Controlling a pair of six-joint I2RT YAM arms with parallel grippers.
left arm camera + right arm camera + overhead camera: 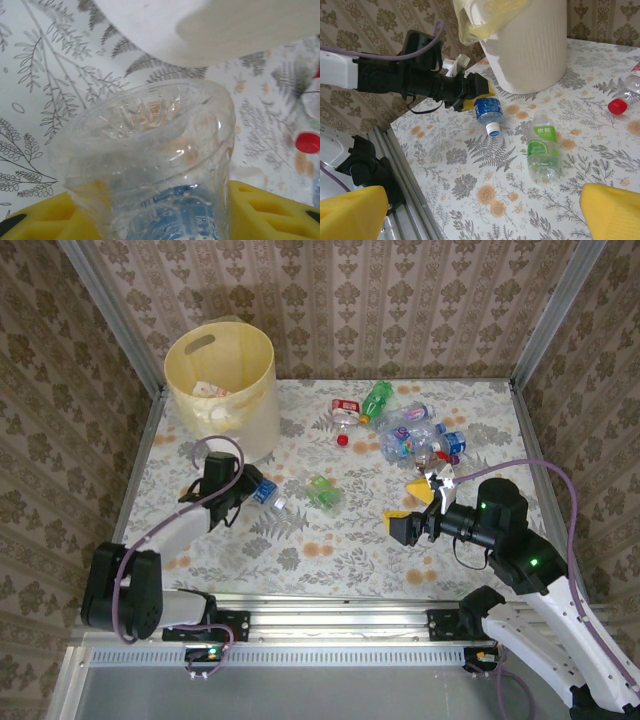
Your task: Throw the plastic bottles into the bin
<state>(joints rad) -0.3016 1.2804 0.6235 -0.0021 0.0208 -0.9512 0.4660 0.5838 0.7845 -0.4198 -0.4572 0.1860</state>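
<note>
Looks like the pick-up step. Has the blue-label bottle [266,496] pinched between the yellow fingers of the left tool [250,490], pads pressed on both its sides, white cap tipped down toward the bench [350,550]. Sits just beside the bin [240,400], at about 5 o'clock from it in the top view. Holds the right tool [410,508] wide open with nothing in it, near 4 o'clock on the bench. Leaves more work to do: a green-label bottle [323,492] lying at 3 o'clock of the held one, and a heap of bottles [410,430] up at 1 o'clock. Shows a few things inside the bin already. Next, most likely: lift the bottle up high, get over the tall rim, swing toward 11 o'clock, then let go above the hole. Could bump the bin wall if lifted too low.
</note>
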